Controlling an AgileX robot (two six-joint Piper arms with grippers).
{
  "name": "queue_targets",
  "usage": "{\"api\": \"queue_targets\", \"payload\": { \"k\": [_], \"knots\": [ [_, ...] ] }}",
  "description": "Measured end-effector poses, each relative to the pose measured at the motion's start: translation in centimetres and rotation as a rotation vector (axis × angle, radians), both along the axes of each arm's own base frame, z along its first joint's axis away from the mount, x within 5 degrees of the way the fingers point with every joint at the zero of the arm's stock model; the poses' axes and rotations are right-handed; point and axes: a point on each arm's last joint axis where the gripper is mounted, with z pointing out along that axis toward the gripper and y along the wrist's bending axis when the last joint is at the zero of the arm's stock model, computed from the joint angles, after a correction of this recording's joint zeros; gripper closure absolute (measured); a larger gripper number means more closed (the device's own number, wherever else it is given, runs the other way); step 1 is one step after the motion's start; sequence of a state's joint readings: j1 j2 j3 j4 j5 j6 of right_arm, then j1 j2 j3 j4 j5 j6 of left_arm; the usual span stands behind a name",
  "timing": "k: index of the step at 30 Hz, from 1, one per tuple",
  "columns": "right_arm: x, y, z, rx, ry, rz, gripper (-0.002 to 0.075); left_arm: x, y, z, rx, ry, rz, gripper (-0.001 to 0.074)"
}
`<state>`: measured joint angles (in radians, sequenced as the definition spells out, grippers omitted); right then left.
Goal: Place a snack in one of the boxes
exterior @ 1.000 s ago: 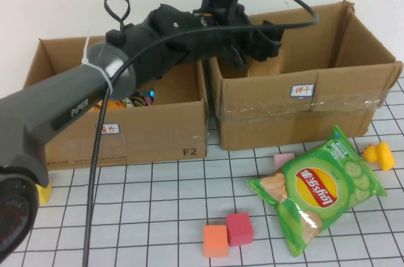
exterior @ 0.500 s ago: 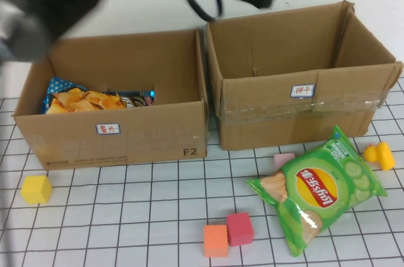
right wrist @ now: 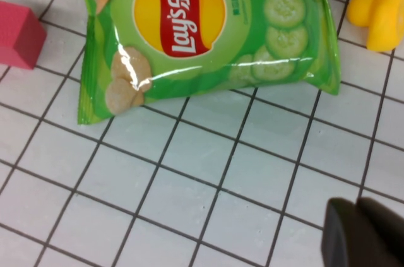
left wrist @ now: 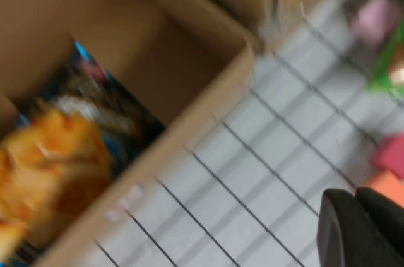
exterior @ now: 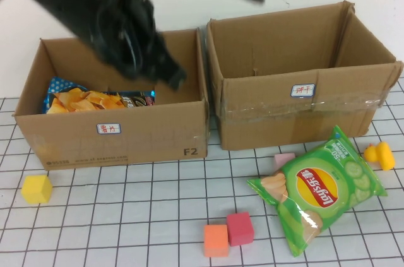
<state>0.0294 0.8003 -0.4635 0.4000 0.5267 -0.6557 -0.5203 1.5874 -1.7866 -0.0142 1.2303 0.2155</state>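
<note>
We see our left gripper above the left box, jaws closed, empty; right gripper likewise, off to the side of the chip bag on the surface. A shut-jawed descent would crush chips.

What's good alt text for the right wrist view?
Green Lay's chip bag lies flat on the gridded table, a pink block and yellow duck beside it; the right gripper hangs off to the side, fingers together.

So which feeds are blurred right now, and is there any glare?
High view: left arm smeared by motion, table sharp. Left wrist view: all soft, left gripper at the edge. Right wrist view: crisp, glare streak on the green chip bag, right gripper dark.
</note>
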Motion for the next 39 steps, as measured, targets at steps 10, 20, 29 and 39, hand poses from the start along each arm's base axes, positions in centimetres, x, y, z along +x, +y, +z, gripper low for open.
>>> {"api": "queue_targets", "payload": {
  "k": [10, 20, 29, 39],
  "knots": [
    [-0.1, 0.1, -0.1, 0.008, 0.012, 0.015, 0.0727, -4.8, 2.7, -4.8, -0.085, -0.019, 0.085, 0.0735],
    [1.1, 1.4, -1.3, 0.053, 0.003, 0.174, 0.0702, -14.3, 8.3, -9.4, -0.123, -0.067, 0.115, 0.0736],
    [6.2, 1.5, -3.2, -0.097, 0.056, 0.359, 0.0206, -20.6, 13.3, -9.1, -0.172, -0.359, 0.175, 0.0736],
    [14.0, 0.4, -6.0, -0.391, 0.100, 0.517, 0.0116, -22.9, 15.4, -10.9, -0.148, -0.479, 0.200, 0.0736]
  ]
}}
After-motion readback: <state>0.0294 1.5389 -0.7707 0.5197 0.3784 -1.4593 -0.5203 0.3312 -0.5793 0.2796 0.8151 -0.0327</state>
